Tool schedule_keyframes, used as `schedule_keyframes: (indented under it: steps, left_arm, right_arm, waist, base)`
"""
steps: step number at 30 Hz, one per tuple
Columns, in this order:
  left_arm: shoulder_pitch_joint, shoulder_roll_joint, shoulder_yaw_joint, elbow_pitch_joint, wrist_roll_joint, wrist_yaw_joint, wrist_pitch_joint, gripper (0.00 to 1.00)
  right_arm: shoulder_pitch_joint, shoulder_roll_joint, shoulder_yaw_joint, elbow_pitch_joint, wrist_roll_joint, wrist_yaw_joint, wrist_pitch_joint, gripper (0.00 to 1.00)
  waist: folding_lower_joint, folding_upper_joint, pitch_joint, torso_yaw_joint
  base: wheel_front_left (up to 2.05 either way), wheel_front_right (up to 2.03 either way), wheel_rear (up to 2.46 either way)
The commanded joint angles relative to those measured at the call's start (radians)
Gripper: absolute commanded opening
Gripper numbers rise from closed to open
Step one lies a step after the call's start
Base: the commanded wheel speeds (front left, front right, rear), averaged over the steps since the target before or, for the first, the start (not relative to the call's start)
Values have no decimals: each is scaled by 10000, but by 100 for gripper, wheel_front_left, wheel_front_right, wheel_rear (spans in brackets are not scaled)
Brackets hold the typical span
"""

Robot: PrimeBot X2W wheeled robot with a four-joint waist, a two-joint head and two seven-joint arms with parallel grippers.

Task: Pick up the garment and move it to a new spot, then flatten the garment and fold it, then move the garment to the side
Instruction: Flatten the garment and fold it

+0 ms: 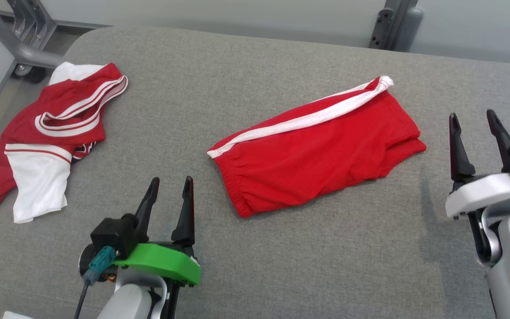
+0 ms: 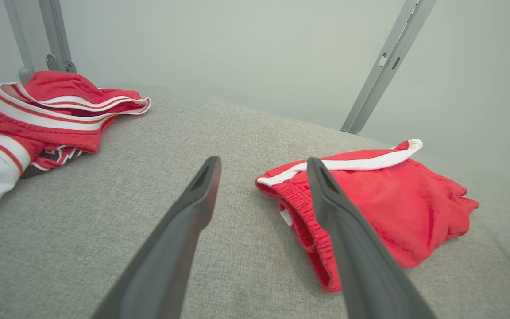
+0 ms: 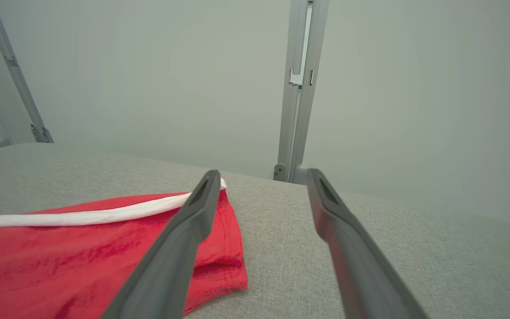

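Note:
The garment (image 1: pixel 317 148) is a pair of red shorts with a white side stripe, folded and lying flat in the middle of the grey padded table (image 1: pixel 255 66). My left gripper (image 1: pixel 171 184) stands open to its lower left, empty and clear of the waistband. My right gripper (image 1: pixel 474 119) stands open just right of the leg end, also empty. In the left wrist view the garment (image 2: pixel 388 199) lies ahead and right, partly behind the right finger of the left gripper (image 2: pixel 264 164). In the right wrist view the garment (image 3: pixel 82 252) lies at the lower left, beside the right gripper (image 3: pixel 261 175).
A red and white jersey (image 1: pixel 47 133) lies crumpled at the table's left edge, seen too as the jersey (image 2: pixel 38 119) in the left wrist view. Grey metal frame posts (image 1: pixel 388 24) rise behind the table's far edge. Bare grey fabric runs along the near side.

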Motion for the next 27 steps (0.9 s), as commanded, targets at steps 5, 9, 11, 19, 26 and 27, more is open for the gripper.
schedule_keyframes:
  steps: [5,9,11,19,26,27]
  left_arm:
    - [997,67,713,-465,1071,-294,-21,100]
    - [1391,-164,1389,-852,1599,-581,-17,100]
    - [1498,-329,1715,-1056,1853,-747,-18,100]
    - [1190,-1025,2146,-1183,2565,-1610,-17,100]
    - [833,-1261,1959,-1141,2586,-1983,-18,100]
    - [794,-1269,1859,-1172,2448,-1999,-18,100]
  right_arm:
    - [1498,793,-860,-875,-247,-14,-105,100]
    - [1942,997,-977,-1107,-486,-13,-111,100]
    - [1842,965,-958,-1055,-452,-13,-95,100]
    - [14,140,-735,-298,178,-11,1956,100]
    - [-1852,-559,-310,724,364,-10,4455,100]
    - [-2088,-603,-314,884,339,-10,4733,100]
  waist:
    - [0,0,-670,-566]
    - [0,0,-482,-639]
    - [0,0,-279,-604]
    - [0,0,908,220]
    - [0,0,1715,1223]
    - [0,0,1770,1334]
  base:
    - [0,0,0]
    - [0,0,0]
    - [0,0,0]
    - [0,0,0]
    - [0,0,0]
    - [0,0,0]
